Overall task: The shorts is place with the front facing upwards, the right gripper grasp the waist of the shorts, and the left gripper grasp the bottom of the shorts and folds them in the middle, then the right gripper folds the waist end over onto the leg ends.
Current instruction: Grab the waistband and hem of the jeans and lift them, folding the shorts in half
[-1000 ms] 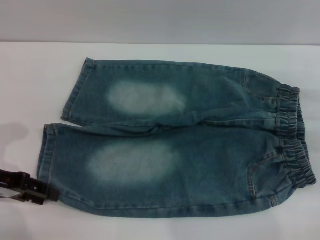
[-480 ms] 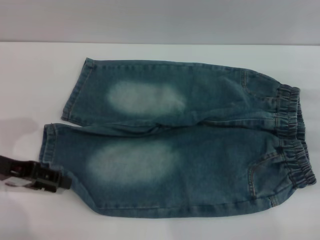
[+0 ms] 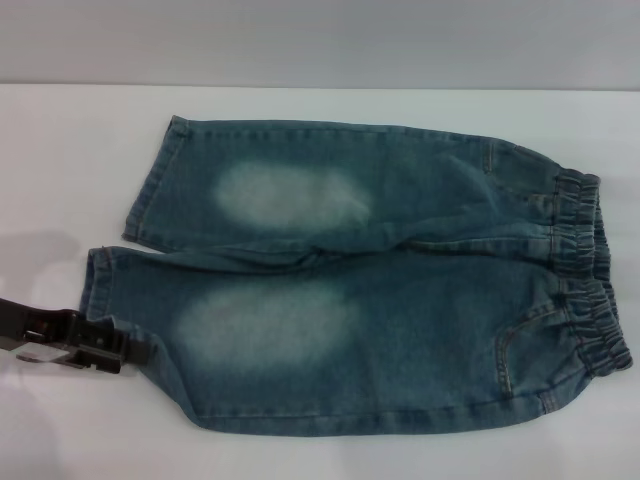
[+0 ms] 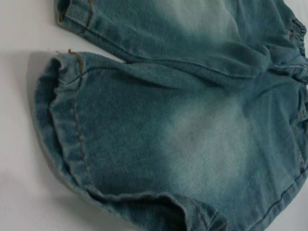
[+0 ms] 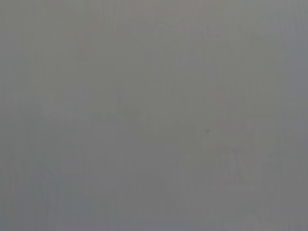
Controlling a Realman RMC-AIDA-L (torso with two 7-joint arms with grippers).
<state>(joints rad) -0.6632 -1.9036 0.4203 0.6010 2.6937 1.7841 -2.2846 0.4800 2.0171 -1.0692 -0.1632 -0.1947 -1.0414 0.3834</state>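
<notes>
Faded blue denim shorts (image 3: 380, 300) lie flat on the white table (image 3: 60, 160), front up. Their elastic waist (image 3: 585, 270) points right and the two leg hems point left. My left gripper (image 3: 125, 348) is at the near leg's hem corner, part open at the denim's edge. That corner is pulled in and up off the table. In the left wrist view the near leg (image 4: 183, 134) fills the picture, with its hem (image 4: 67, 125) bunched and a lifted fold (image 4: 159, 204) along the near edge. The right gripper is out of view; its wrist view shows only plain grey.
A grey wall runs behind the table's far edge (image 3: 320, 86). Bare white tabletop lies to the left of the hems and along the front of the shorts.
My left gripper has moved up and right along the hem, dragging the near leg's lower corner inward with it. The rest of the shorts has stayed put.
</notes>
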